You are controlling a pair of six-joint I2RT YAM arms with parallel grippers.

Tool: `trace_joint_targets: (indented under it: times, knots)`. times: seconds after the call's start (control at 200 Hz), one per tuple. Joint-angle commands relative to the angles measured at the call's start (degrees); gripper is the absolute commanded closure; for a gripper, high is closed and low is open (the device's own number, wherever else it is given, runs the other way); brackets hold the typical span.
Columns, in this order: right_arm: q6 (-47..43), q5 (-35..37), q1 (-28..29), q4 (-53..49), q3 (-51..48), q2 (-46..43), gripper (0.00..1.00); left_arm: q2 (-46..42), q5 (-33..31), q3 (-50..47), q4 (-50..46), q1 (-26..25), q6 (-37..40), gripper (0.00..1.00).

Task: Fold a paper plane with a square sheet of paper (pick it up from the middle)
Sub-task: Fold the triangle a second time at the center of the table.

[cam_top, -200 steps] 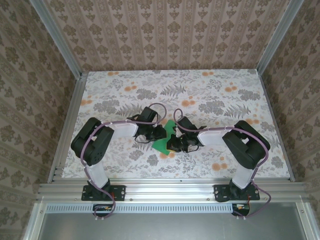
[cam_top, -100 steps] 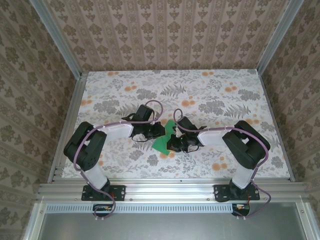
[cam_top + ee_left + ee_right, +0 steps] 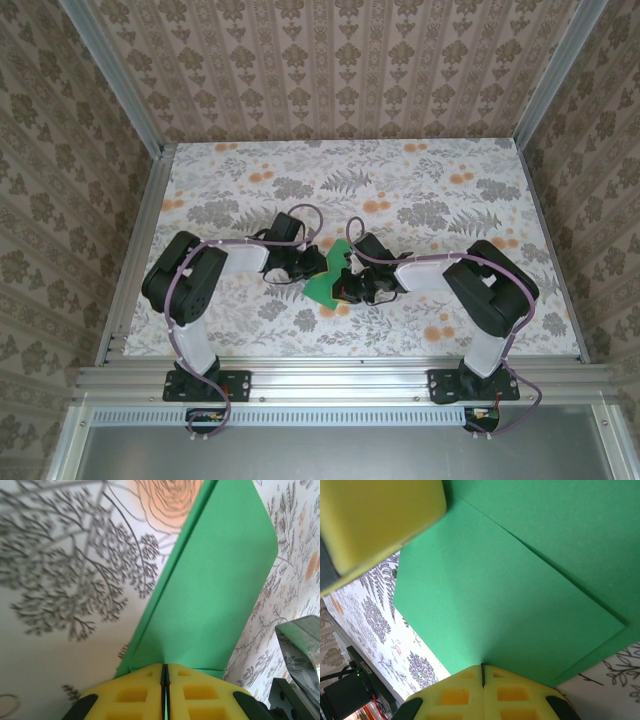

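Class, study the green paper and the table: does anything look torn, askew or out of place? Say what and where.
Nothing stands out. The paper is partly folded, with clean layered edges and no tears visible. It is under the left gripper and pinched by the right gripper at mid-table.

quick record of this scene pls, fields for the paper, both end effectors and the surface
paper: green paper, partly folded, with overlapping layers and a crease
paper location: between the two arms, on the near-middle part of the table
left end effector: pads nearly shut over the paper, holding nothing
right end effector: pads shut on an edge of the paper
surface: floral-patterned tabletop
paper lifted or lying flat: cannot tell
plane finished: not yet, a broad folded shape
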Motion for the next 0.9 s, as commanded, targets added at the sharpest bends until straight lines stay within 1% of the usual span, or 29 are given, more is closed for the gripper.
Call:
trace_joint_targets:
  times: [0.0, 0.255, 0.455, 0.59, 0.895]
  knots:
    - [-1.06, 2.21, 0.15, -4.83, -2.21, 3.20, 0.94, 1.62, -0.40, -0.33, 0.82, 1.21, 1.39, 0.88]
    - [-1.73, 2.03, 0.11, -5.60, -2.07, 3.40, 0.94, 2.80, -0.24, 1.28, -0.70, 2.09, 2.44, 0.88]
    - [-2.03, 1.77, 0.15, -5.73, -1.78, 3.78, 0.94, 4.87, 1.03, 1.31, 1.58, 4.28, 1.66, 0.88]
    - [-2.11, 1.76, 0.15, -6.02, -1.86, 3.70, 0.95, 4.98, 0.63, 2.75, -0.86, 5.51, 2.09, 0.88]
    - [-2.59, 2.04, 0.10, -7.08, -1.08, 3.19, 0.95, 5.52, -0.58, 6.89, -6.83, 7.06, 1.92, 0.83]
